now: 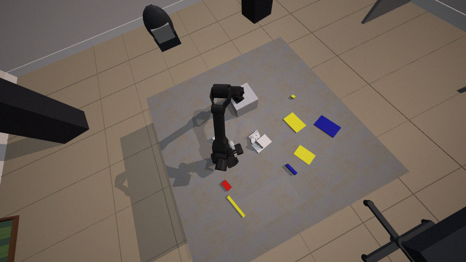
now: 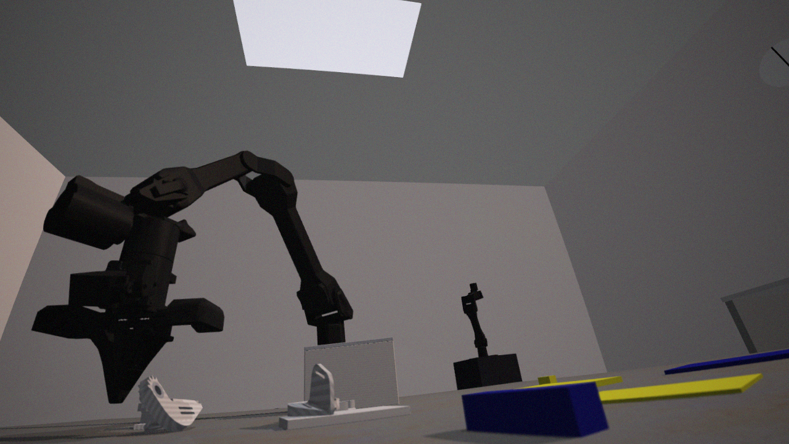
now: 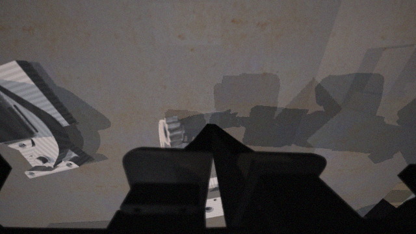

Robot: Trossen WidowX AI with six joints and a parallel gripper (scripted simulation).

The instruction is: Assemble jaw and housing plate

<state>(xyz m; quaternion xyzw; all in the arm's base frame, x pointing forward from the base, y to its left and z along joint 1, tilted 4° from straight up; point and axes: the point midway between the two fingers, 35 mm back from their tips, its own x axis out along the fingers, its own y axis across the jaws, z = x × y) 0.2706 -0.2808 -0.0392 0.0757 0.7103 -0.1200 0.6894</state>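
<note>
With its fingertips drawn together, my end effector (image 1: 233, 153) (image 2: 116, 398) (image 3: 210, 127) is clenched and has nothing between the fingers. It points downward, its tips low over the counter (image 1: 270, 202) (image 3: 136, 84). The loose white jaw (image 2: 165, 411) (image 3: 172, 131) lies just beside those tips, on their left in the wrist view and on their right in the exterior view, its gear teeth showing; I cannot tell whether I touch it. A white plate with holes (image 3: 214, 209), probably the housing plate, shows through the narrow gap behind my fingertips, mostly hidden by my fingers.

Farther to my left in the wrist view, well apart from me, sits the white base (image 1: 258, 149) (image 2: 352, 415) (image 3: 30, 173), with the other jaw (image 2: 321, 389) upright on it. So the loose jaw is off the free pin and the housing stands open.

From above, a red block (image 1: 226, 185) lies below my end effector, with a yellow bar (image 1: 236, 206) beyond it. A blue bar (image 1: 291, 169) (image 2: 529, 408) is off to my right, and farther that way lie two yellow slabs and a blue slab (image 1: 327, 126) (image 2: 733, 361). Above me in that same view stands a grey box (image 1: 248, 97) (image 2: 352, 375).
</note>
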